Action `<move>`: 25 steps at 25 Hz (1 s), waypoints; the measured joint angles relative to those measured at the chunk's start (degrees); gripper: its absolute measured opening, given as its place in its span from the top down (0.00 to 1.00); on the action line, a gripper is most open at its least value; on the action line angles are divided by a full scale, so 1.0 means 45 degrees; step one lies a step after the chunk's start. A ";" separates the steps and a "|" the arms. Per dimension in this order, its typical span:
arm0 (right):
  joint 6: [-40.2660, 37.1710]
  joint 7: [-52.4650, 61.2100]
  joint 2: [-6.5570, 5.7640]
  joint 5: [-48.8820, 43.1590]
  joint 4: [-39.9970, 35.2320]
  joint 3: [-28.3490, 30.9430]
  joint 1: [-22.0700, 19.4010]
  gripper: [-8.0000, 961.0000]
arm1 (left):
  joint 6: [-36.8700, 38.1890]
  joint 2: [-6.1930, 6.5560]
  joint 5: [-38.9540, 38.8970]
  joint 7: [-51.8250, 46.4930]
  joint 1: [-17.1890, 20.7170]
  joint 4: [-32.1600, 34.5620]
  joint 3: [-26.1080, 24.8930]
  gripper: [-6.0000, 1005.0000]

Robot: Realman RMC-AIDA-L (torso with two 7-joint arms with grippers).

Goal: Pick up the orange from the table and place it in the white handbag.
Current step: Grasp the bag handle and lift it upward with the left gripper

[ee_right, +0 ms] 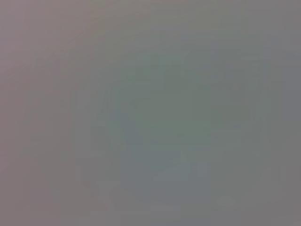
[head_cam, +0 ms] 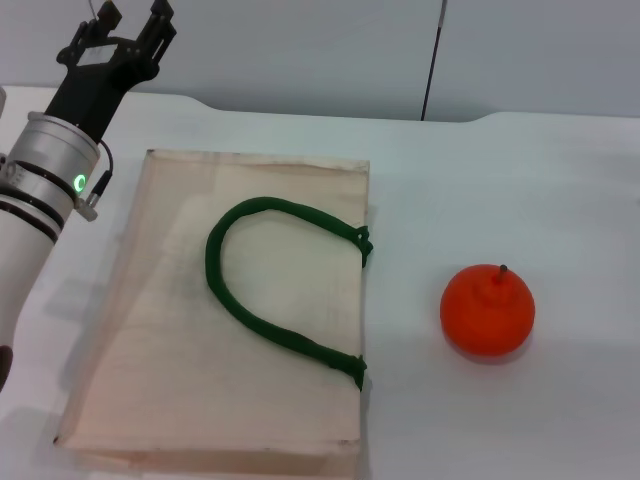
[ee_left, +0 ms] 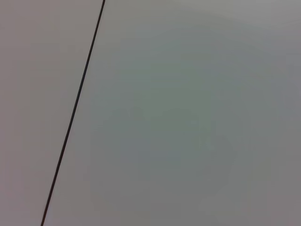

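I see the orange (head_cam: 488,310) resting free on the worktop (head_cam: 560,180) at 3 o'clock of the flat-lying white handbag (head_cam: 170,350), w/ left claw (head_cam: 128,25) spread empty at 11, right arm unseen, so nothing's grabbed yet.

I seem to work in a bare lab or test room; a plain white table (head_cam: 560,160) spreads beneath my left gripper (head_cam: 125,30); beyond it stands a blank grey panelled wall (head_cam: 300,50).
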 joint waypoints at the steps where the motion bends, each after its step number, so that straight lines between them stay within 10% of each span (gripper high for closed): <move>1: 0.0000 0.0001 0.0000 0.0000 0.0000 0.0000 -0.0003 0.08 | -0.0034 0.0000 0.0000 -0.0101 -0.0006 0.0000 0.0001 0.27; 16: -0.0015 0.0014 -0.0001 -0.0002 0.0001 0.0000 -0.0005 0.08 | -0.0181 0.0076 0.0558 -0.0913 -0.0067 -0.0058 0.0028 0.27; 25: 0.0304 0.0014 -0.0012 -0.0002 0.0001 -0.0001 -0.0175 0.08 | 0.0029 0.0571 0.7760 -1.0771 -0.1974 -0.4297 0.0058 0.27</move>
